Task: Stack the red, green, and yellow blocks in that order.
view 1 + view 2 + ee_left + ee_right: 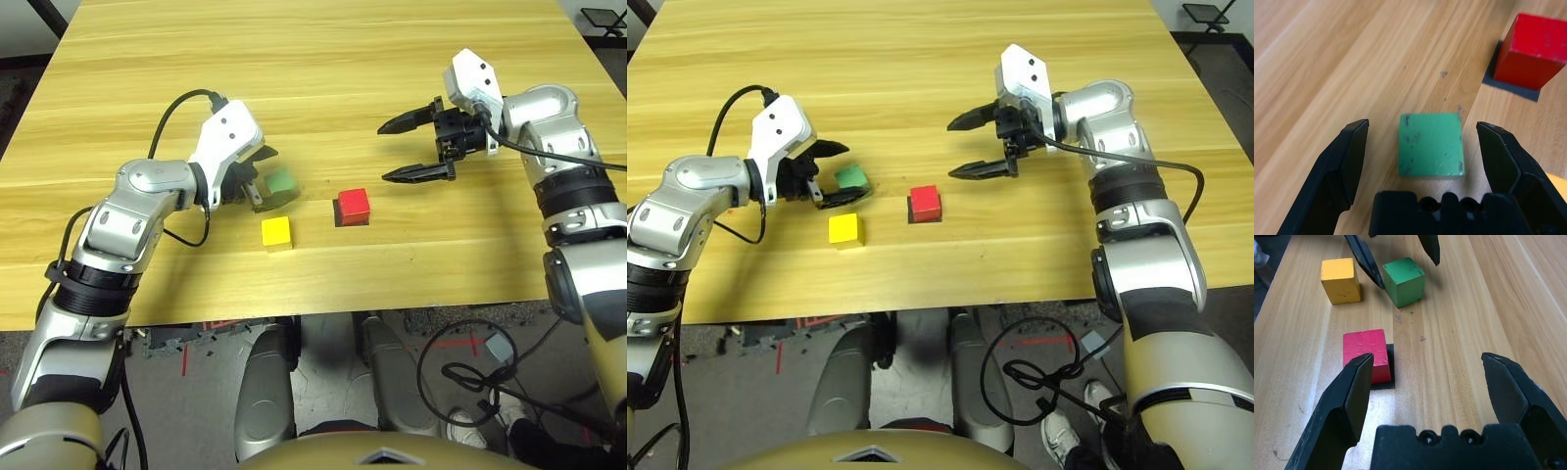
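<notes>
The red block (354, 205) sits on a flat black square patch (1391, 367) near the table's middle. The green block (281, 183) lies to its left, and the yellow block (276, 232) is just in front of the green one. My left gripper (263, 178) is open, its fingers (1347, 161) on either side of the green block (1431, 143) without touching it. My right gripper (416, 147) hangs open and empty above the table, to the right of and behind the red block (1366, 354).
The wooden table (323, 69) stretches far back behind the blocks. Its front edge (323, 308) runs close in front of the yellow block. Cables and floor show below the edge.
</notes>
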Available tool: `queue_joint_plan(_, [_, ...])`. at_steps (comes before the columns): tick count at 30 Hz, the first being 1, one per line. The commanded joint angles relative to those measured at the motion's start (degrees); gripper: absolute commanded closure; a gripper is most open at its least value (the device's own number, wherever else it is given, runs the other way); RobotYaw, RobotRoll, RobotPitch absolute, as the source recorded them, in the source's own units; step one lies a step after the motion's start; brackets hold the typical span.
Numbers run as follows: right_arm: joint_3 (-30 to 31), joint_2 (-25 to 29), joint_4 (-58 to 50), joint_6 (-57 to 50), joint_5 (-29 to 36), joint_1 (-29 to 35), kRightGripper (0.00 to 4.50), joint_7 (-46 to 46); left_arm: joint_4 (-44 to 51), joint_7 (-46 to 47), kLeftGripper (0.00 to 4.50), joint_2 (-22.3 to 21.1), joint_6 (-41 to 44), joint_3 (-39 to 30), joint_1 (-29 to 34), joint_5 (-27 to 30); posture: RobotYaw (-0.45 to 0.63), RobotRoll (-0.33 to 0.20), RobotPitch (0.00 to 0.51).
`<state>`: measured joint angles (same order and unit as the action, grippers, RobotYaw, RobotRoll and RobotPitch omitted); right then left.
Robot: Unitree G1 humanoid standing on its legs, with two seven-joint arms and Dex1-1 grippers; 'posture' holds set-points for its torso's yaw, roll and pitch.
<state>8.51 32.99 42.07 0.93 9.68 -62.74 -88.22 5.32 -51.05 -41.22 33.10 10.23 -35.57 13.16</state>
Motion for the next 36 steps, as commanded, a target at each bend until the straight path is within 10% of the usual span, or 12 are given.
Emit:
queue_joint_plan(1, [-0.9,0.61,-2.65,-1.48,0.38,1.63,0.04,0.57,-1.38,-0.14,0.0,0.39,1.07,0.91,0.27,-1.21,0.22,-0.055,0.268])
queue_joint_plan(6, [-1.33,0.47,-3.98,-2.68,0.36,2.21,0.0,1.5,-2.17,-0.4,0.6,1.11,1.26,0.99,0.12,-1.9,0.21,-0.055,0.271])
queue_joint_plan(11, [-1.47,0.36,-4.38,-3.31,0.26,2.43,0.0,2.44,-1.83,-0.44,2.44,2.8,2.31,0.43,-0.08,-1.15,0.21,-0.054,0.273])
queue_joint_plan(36, [-2.64,2.62,-9.45,-5.74,0.89,11.18,0.0,3.83,11.03,-1.95,2.44,11.03,21.82,8.34,-14.17,5.47,0.17,-0.021,0.279])
